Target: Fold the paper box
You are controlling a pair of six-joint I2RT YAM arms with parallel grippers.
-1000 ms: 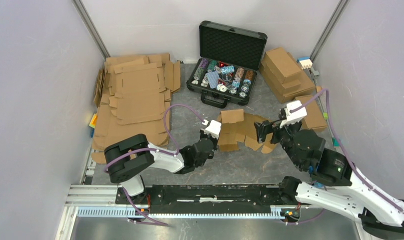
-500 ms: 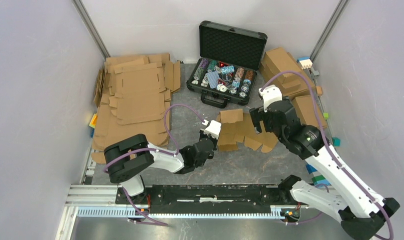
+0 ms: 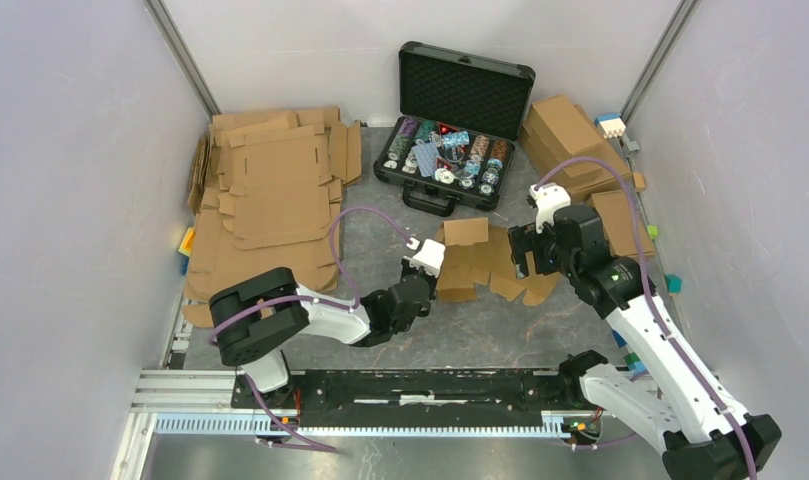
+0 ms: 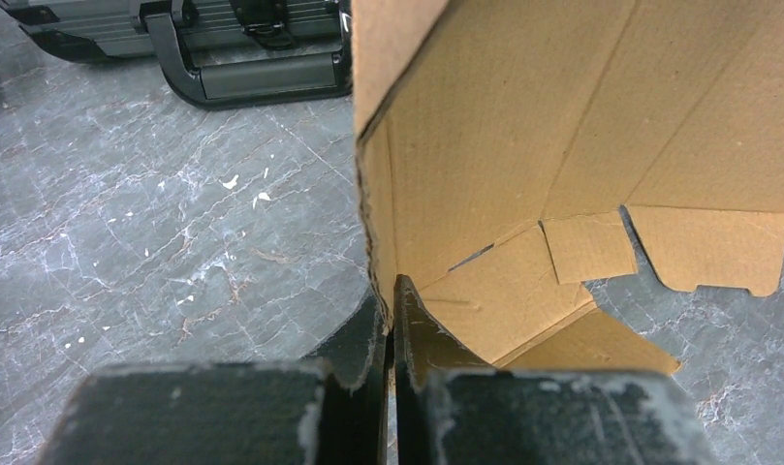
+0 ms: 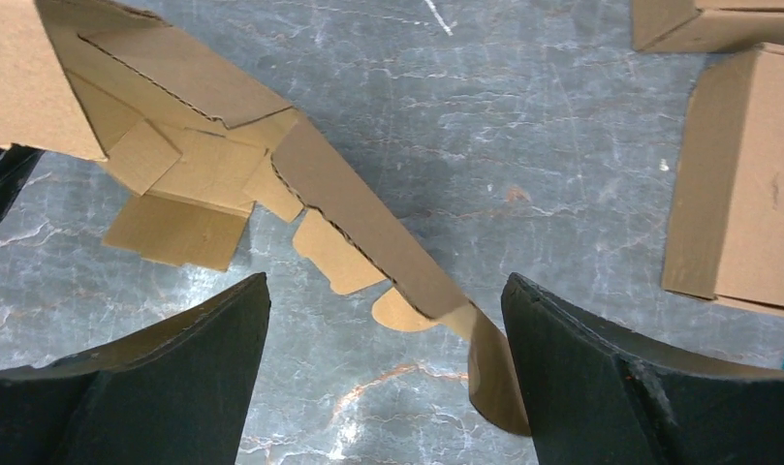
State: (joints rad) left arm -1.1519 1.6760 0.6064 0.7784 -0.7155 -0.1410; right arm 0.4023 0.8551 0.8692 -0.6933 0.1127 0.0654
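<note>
The paper box is a brown cardboard sheet, partly folded, on the grey table in front of the black case. My left gripper is shut on its left wall edge; in the left wrist view the jaws pinch the cardboard wall. My right gripper is open, hovering over the box's right side. In the right wrist view its fingers straddle a raised side flap and tabs, not touching it.
A black foam-lined case of chips stands open behind the box. Flat cardboard sheets are stacked at the left. Folded boxes sit at the back right, one close to the right gripper.
My right arm moved down, with a small level shift, over the box's right flap. The left gripper and the box stayed put.
</note>
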